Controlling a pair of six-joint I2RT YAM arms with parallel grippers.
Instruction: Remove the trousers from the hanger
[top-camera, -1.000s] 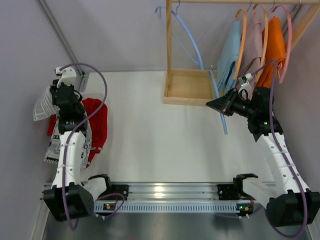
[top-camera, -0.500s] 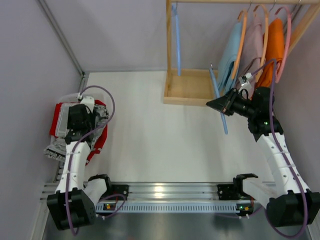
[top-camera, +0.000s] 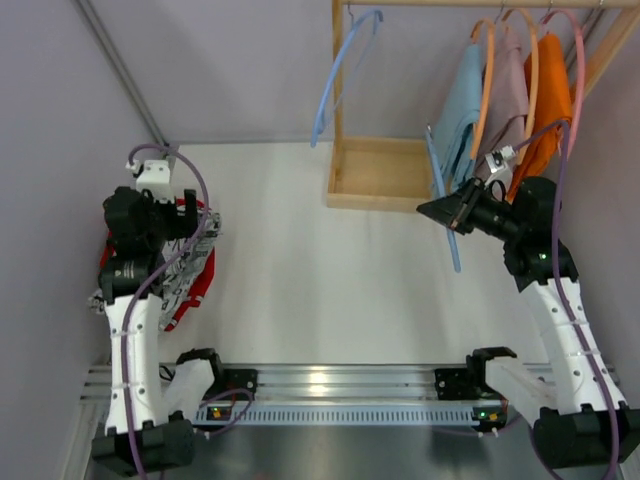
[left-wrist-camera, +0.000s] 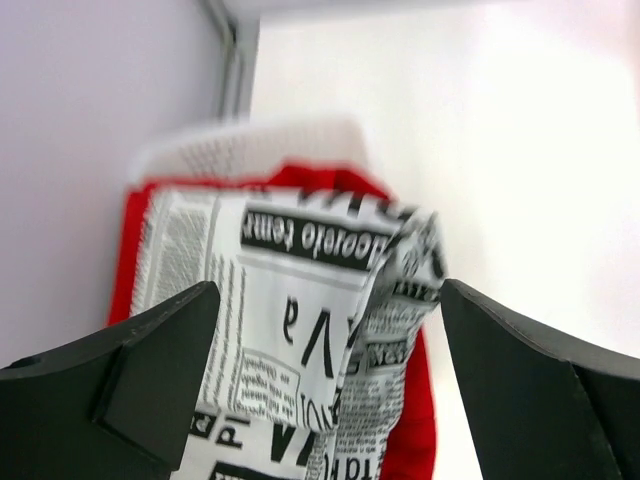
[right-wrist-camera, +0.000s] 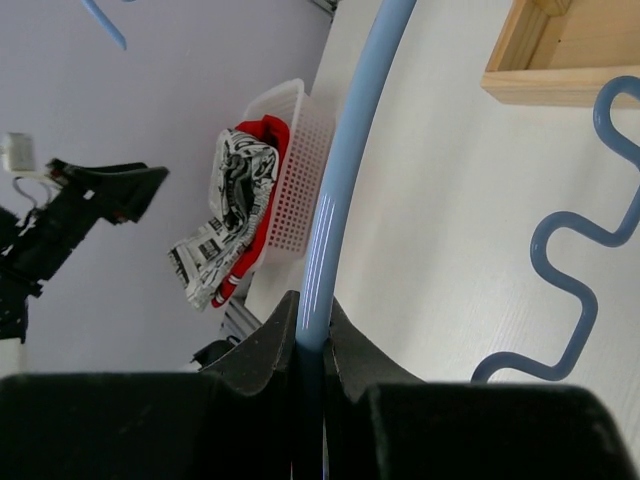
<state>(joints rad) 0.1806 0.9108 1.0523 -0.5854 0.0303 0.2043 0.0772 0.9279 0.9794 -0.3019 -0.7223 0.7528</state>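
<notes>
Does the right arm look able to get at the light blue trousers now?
Probably not yet: the right claw is shut on the blue hanger, though the light blue trousers hang just beyond it.

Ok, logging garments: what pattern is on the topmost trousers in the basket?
The trousers are white with black newspaper-style print, clearest in the left wrist view.

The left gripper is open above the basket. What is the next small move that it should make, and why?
Likely raise the left gripper straight up, clear of the basket. Its jaws stand wide open and hold nothing. The printed trousers lie on the red trousers inside the basket, so this pair seems delivered. The light blue trousers, among others, hang on the rack.
</notes>
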